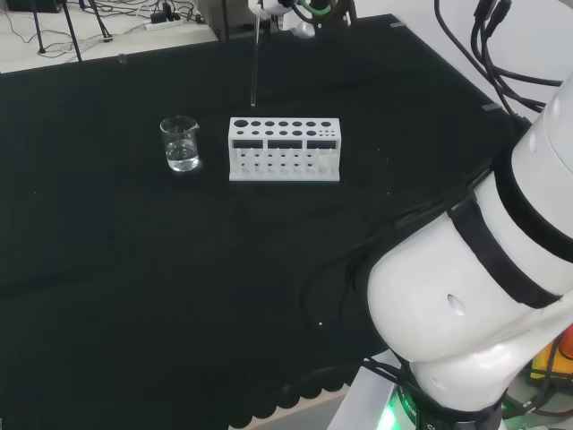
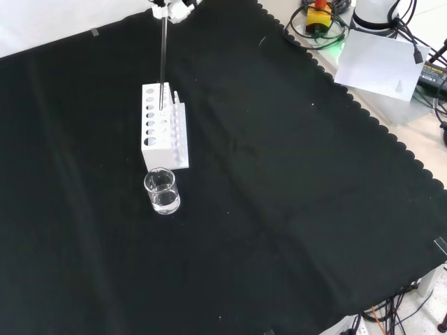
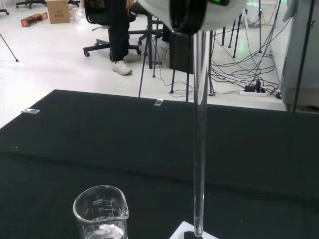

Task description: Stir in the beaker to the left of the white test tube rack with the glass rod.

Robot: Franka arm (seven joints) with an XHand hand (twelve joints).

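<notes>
Head view: the black cloth [image 1: 134,296] of the bench is seen spread wide, and the large white arm link [image 1: 474,287] at five o'clock is what covers the cloth's near right part. A white test tube rack with rows of round holes [image 1: 285,149] is placed near the middle of the cloth, and a small clear glass beaker with a pouring lip [image 1: 180,143] is set just beside it at nine o'clock, apart from it. A shallow layer of clear liquid is seen in the beaker's bottom. The holes of the rack appear dark; whether anything is held in them cannot be told.

A long, thin clear glass rod [image 1: 255,63] is held upright above the rack's far left corner, its lower tip raised clear of the rack. In the front view the rod [image 2: 163,63] is seen crossing the rack [image 2: 164,125] from twelve o'clock, while the beaker [image 2: 162,192] is placed at six o'clock of the rack. The hand [image 2: 171,10] is cut off by the upper edge, so how far its fingers are closed cannot be told.

In the wrist view the rod [image 3: 200,139] is seen hanging beside the beaker [image 3: 101,214], outside it.
</notes>
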